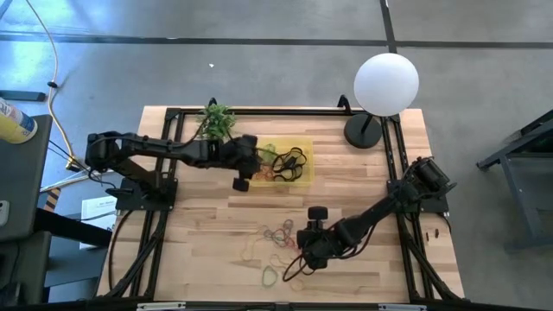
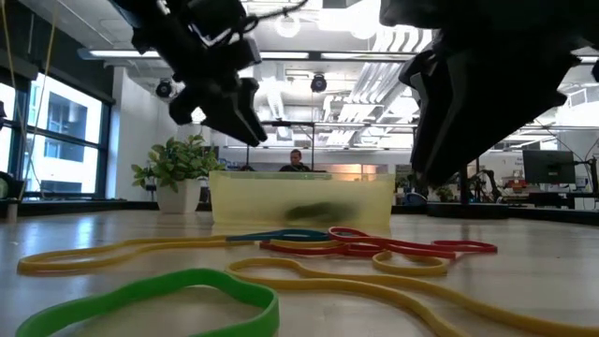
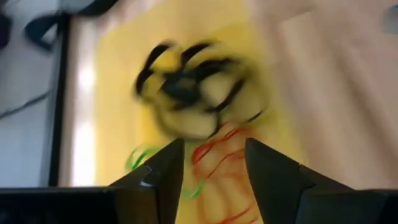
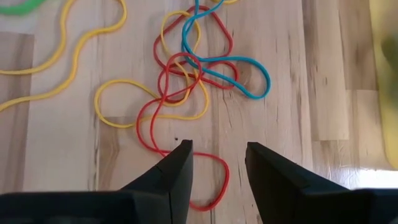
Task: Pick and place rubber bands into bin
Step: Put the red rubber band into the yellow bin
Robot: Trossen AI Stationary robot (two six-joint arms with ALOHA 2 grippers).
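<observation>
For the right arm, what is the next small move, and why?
Probably lower the right pincer straight down onto the thin red rubber band. Its fingers stand open, the loop lies on the wooden table between their tips, and nothing is held.

One camera looks straight down on the whole table [image 1: 216, 216], one sits at tabletop level facing the room, and each wrist camera peers closely downward; all share the bin [image 1: 298, 155] or rubber bands [image 4: 186, 74].
</observation>
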